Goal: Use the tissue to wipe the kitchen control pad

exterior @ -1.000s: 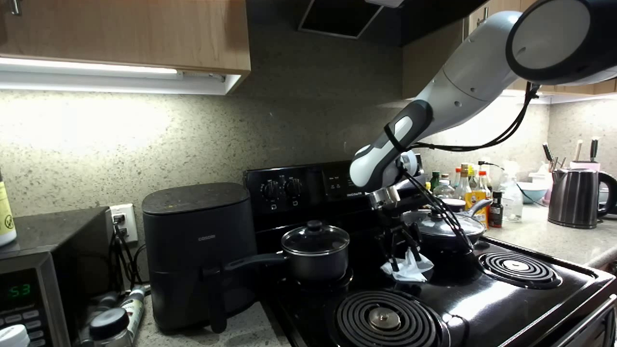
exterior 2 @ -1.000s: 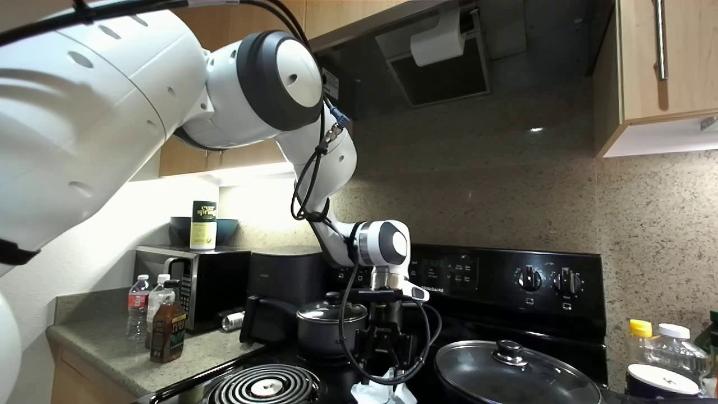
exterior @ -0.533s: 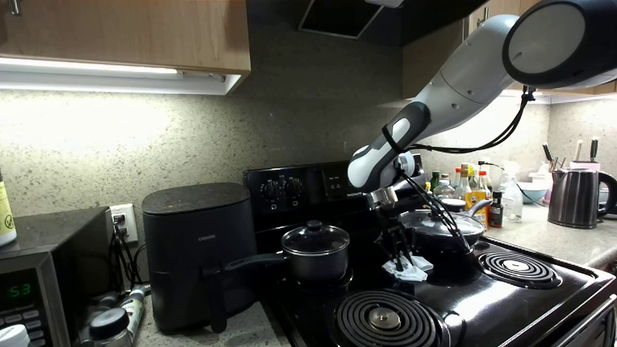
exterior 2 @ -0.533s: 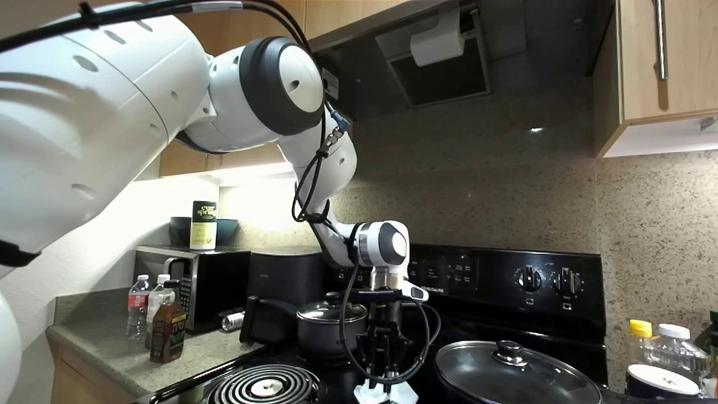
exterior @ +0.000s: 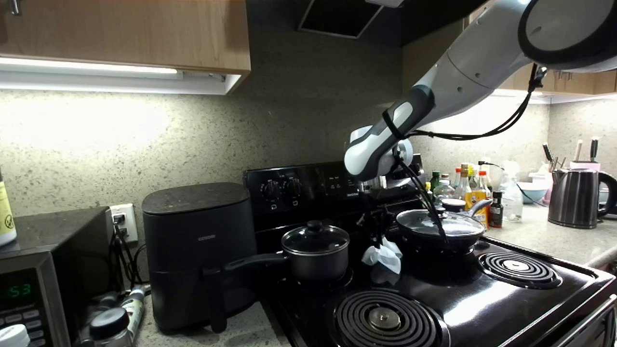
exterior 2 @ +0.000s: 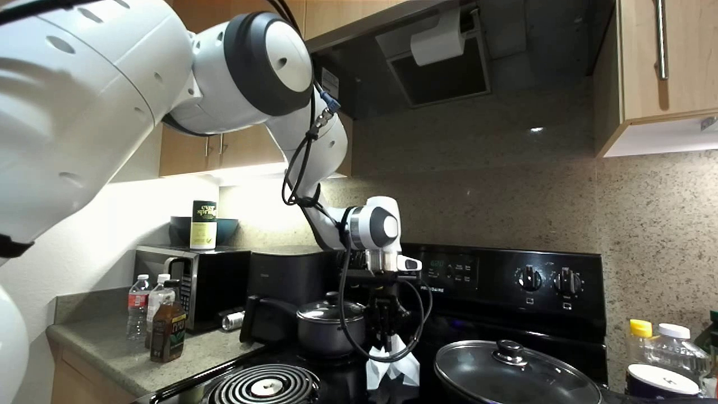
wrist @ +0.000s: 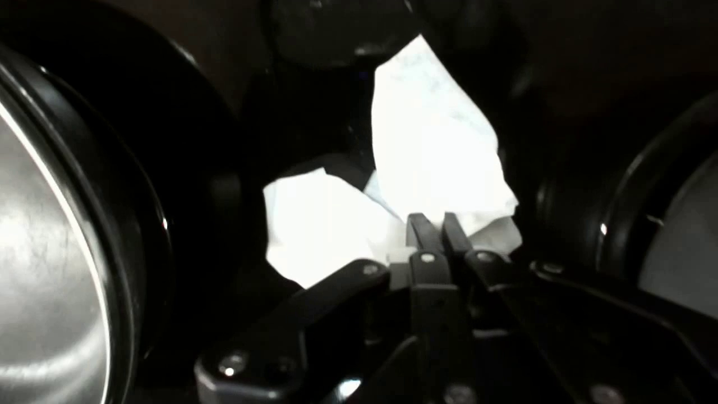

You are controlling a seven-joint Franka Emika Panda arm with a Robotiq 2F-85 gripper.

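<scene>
Tissue (exterior: 384,256) hangs over the stovetop (exterior: 482,299), jaws clenched on it. L to R in an exterior view: microwave (exterior: 79,270) at far left; air fryer (exterior: 195,255); glossy black ctrl pad (exterior: 311,188) w/ knobs (exterior: 292,188), along the back; lidded saucepan (exterior: 315,260); tissue, btwn saucepan & lidded skillet (exterior: 459,225), in front of ctrl pad & apart from it; then bottles (exterior: 464,187) & dark metal kettle (exterior: 573,198) on the countertop (exterior: 525,227). Wrist view: jaws nearly meet, white folds fanning out past them.

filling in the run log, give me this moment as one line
fingers: shut on tissue | tissue: hanging over stovetop, between saucepan and lidded frying pan | control pad: not touched by tissue
</scene>
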